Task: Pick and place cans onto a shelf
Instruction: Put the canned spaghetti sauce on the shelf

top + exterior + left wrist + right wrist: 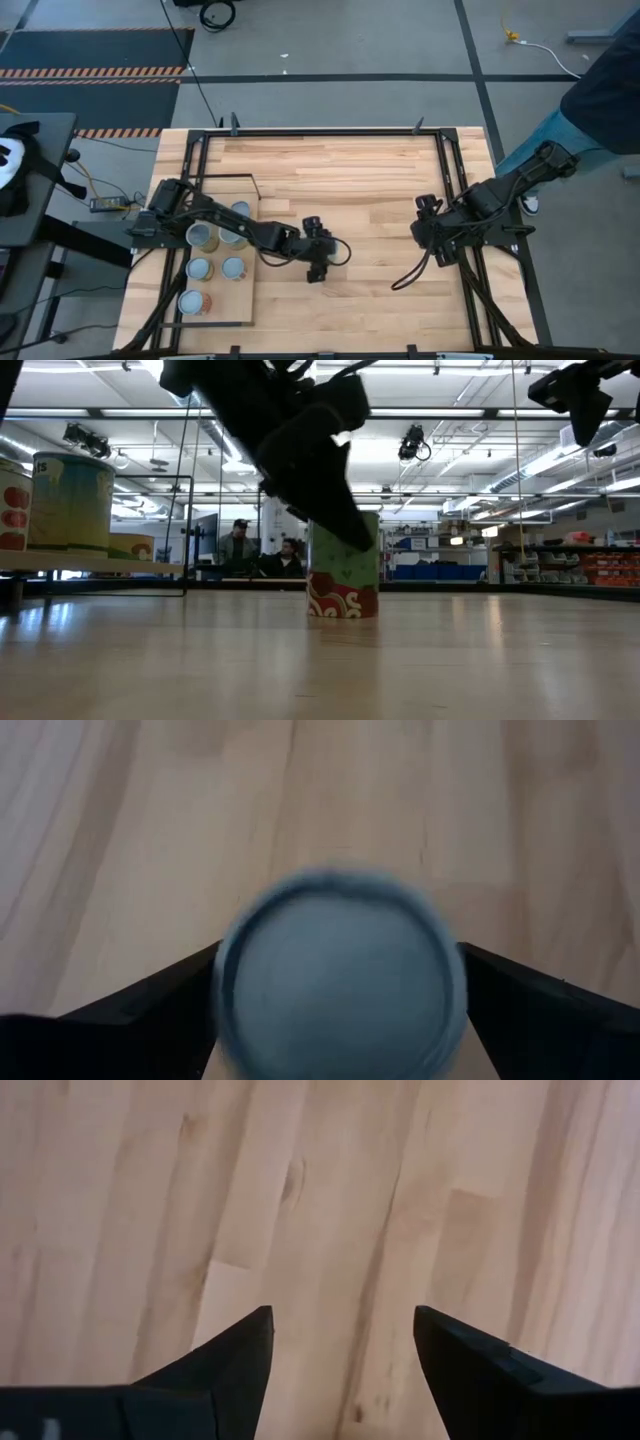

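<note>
Butcher-block tabletop (370,190) fills the high view we look down on, with grey floor around it and a person's sleeve at the upper right edge. On its left side lies the shelf (250,300), a light-wood board in a thin black frame, carrying six cans (203,237) in a loose cluster. Our left gripper (317,268) reaches past the shelf's right edge onto open table; the can it is working on is hidden beneath it here. Our right gripper (428,238) waits well apart, over bare wood on the right.

At table height, the green can (344,575) with a red-and-white pattern low on its side stands upright on the table, and the dark left gripper (330,510) slants down across its upper part. Cans on the shelf (72,500) are cut off at the left edge, and people sit far back in the room.

From the left wrist, the pale-blue can top (340,975) sits between both dark fingers (150,1010), which are spread to either side; we cannot tell whether they touch its sides.

From the right wrist, the fingers (230,1355) are spread over plain wood.

We judge the grasp is in hand: next comes closing on the can, lifting it clear, and carrying it to a free spot on the shelf without knocking its neighbours.
</note>
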{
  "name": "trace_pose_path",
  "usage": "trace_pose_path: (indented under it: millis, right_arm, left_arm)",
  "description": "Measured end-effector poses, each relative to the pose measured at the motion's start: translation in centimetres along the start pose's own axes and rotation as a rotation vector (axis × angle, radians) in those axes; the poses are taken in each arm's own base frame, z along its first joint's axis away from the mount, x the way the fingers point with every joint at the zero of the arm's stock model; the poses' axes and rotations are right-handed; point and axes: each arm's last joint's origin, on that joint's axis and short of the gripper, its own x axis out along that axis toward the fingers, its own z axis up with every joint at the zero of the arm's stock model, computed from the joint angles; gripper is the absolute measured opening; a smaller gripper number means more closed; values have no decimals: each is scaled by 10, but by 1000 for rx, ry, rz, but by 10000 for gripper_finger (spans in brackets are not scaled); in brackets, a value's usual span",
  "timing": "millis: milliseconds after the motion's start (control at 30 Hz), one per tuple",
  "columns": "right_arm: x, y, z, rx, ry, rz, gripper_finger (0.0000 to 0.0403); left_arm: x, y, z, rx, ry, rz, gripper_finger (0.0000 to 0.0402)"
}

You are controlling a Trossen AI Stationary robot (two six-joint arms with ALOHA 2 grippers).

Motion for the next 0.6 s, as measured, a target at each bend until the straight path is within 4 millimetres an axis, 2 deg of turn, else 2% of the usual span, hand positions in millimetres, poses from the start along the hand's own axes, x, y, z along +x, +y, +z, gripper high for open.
trace_pose_path:
  millis: [133, 333, 500, 567, 600]
  right_arm:
    - [2, 2, 1, 30, 16, 29, 240]
    - [4, 3, 2, 54, 32, 53, 232]
    - [4, 3, 2, 37, 29, 43, 227]
    - [4, 2, 2, 14, 23, 24, 225]
    - [4, 1, 3, 4, 22, 19, 225]
  left_arm:
    - [5, 3, 3, 28, -22, -36, 375]
    - [10, 11, 3, -20, -12, -32, 366]
    - [7, 12, 6, -95, -11, -70, 307]
    - [1, 13, 9, -122, 32, -71, 280]
    - [-2, 13, 12, -144, 63, -64, 279]
